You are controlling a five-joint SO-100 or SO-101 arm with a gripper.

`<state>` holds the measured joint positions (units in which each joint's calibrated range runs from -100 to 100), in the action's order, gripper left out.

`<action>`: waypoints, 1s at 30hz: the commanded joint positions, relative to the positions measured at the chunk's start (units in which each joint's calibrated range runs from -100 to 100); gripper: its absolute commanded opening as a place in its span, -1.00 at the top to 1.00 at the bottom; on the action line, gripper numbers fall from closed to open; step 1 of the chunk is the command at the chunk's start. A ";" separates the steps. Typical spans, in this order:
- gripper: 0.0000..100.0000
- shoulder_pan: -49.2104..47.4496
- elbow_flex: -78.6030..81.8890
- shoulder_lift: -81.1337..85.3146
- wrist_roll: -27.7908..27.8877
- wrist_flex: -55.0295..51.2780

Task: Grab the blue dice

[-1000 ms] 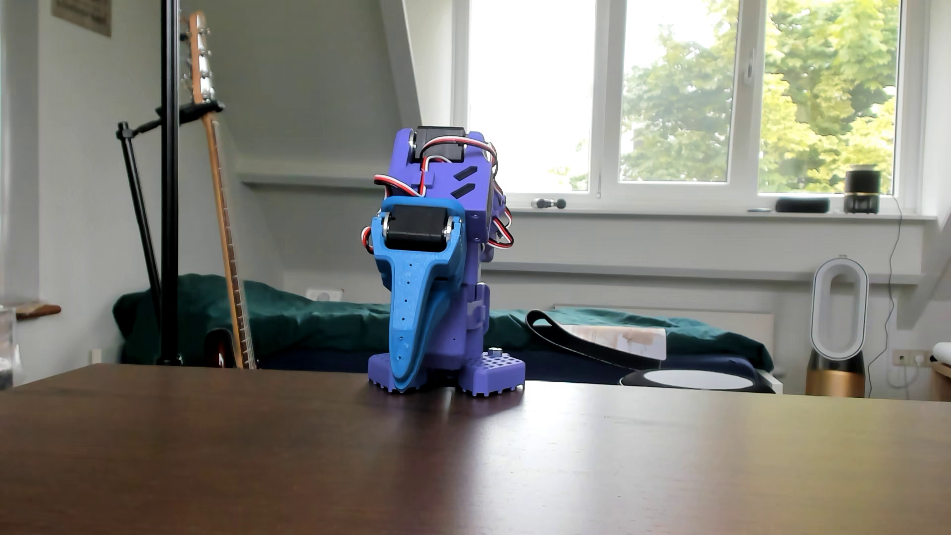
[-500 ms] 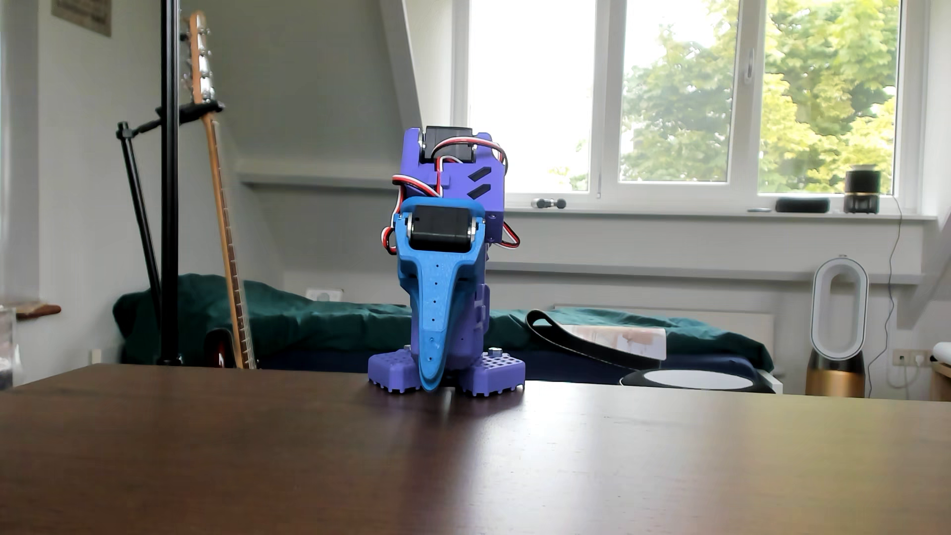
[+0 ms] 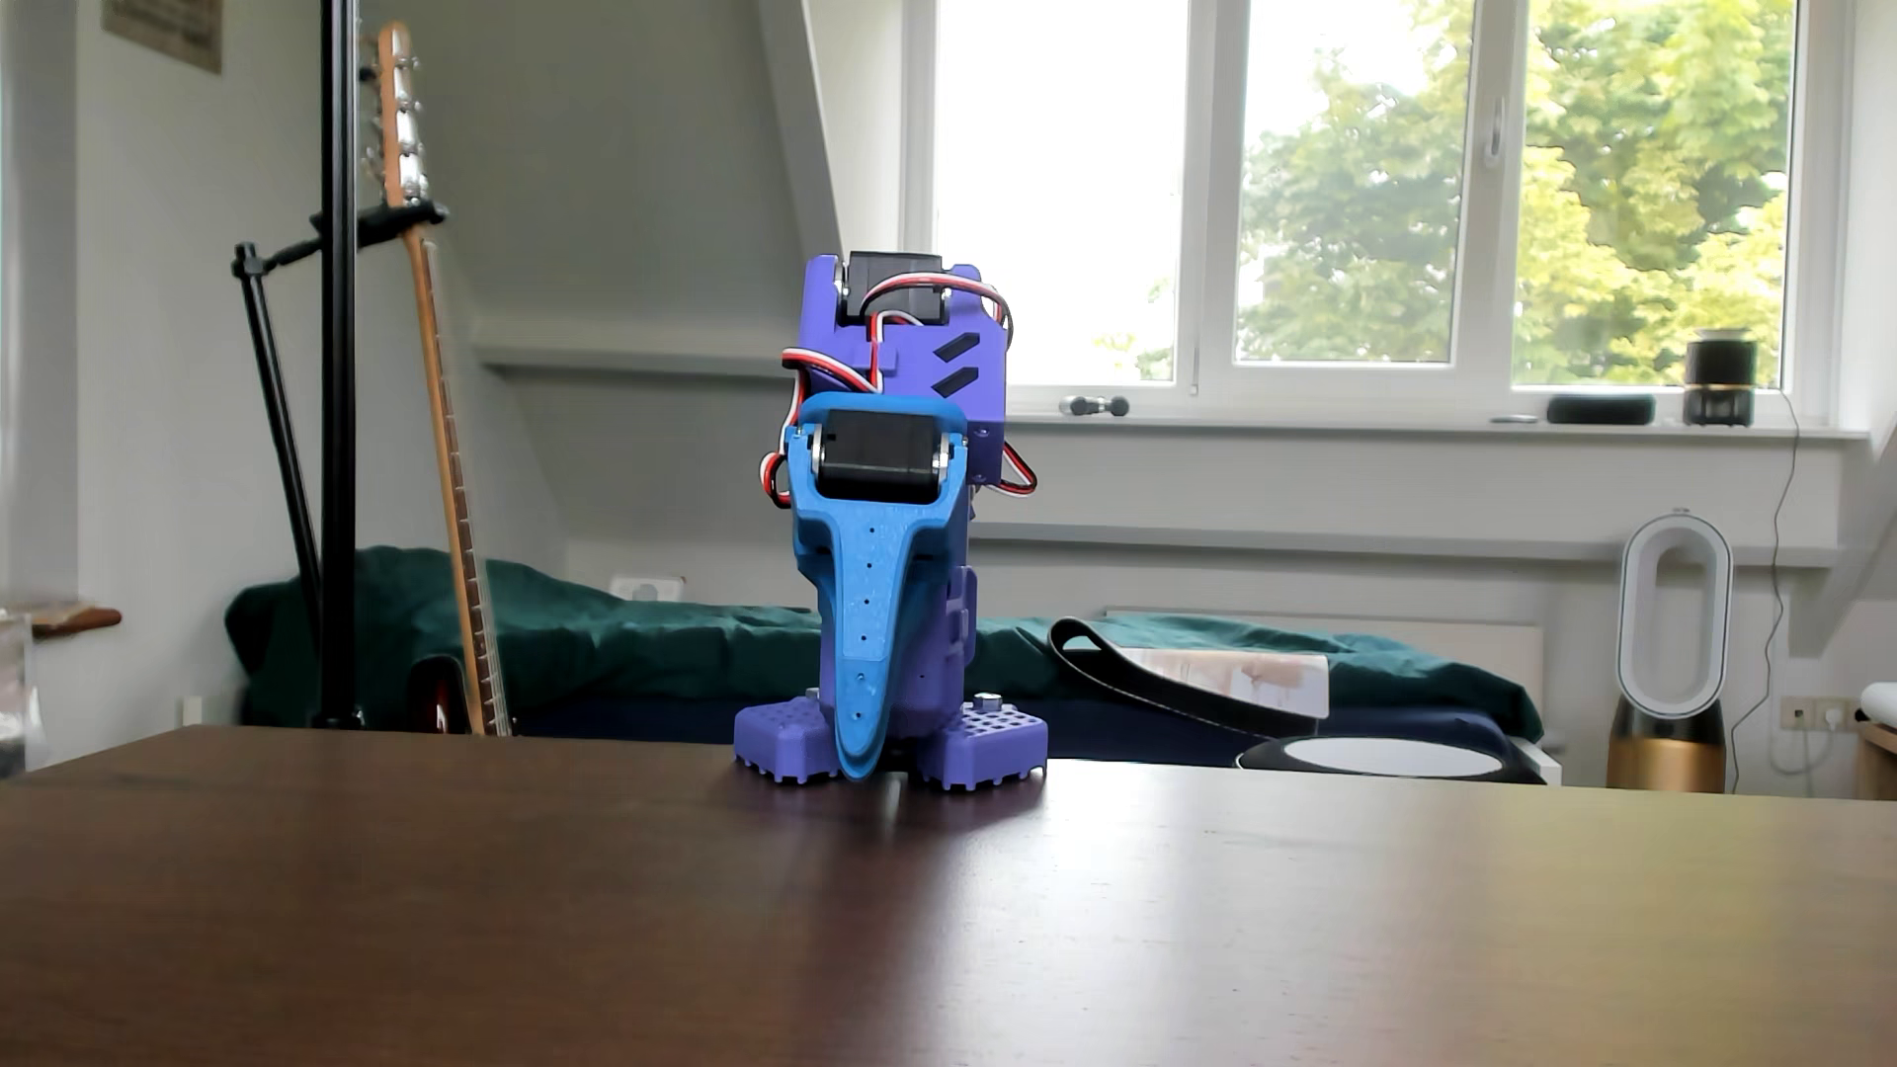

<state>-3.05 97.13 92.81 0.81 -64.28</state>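
Observation:
No blue dice shows anywhere in this view. The purple and blue arm (image 3: 903,410) stands folded on its base (image 3: 985,744) at the far edge of the dark wooden table (image 3: 924,923). My gripper (image 3: 867,764) points straight down, its tip just above the table between the two base blocks. The blue finger (image 3: 873,636) faces the camera and the arm's purple body is behind it; whether there is a gap or anything between the fingers can't be seen from here.
Behind the table stand a black pole (image 3: 337,359) and a guitar (image 3: 441,410) at the left. A bed with a green cover (image 3: 616,636) lies further back, a round black and white object (image 3: 1386,759) sits at the right table edge, and a white fan (image 3: 1673,657) stands by the window.

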 commanded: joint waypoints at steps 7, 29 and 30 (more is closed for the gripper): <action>0.94 9.35 -31.76 -1.18 3.61 -1.18; 0.77 -11.60 -112.95 -98.38 7.02 -19.65; 0.77 -11.11 -115.75 -101.31 6.97 -20.16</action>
<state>-15.16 -3.99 1.25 7.82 -82.62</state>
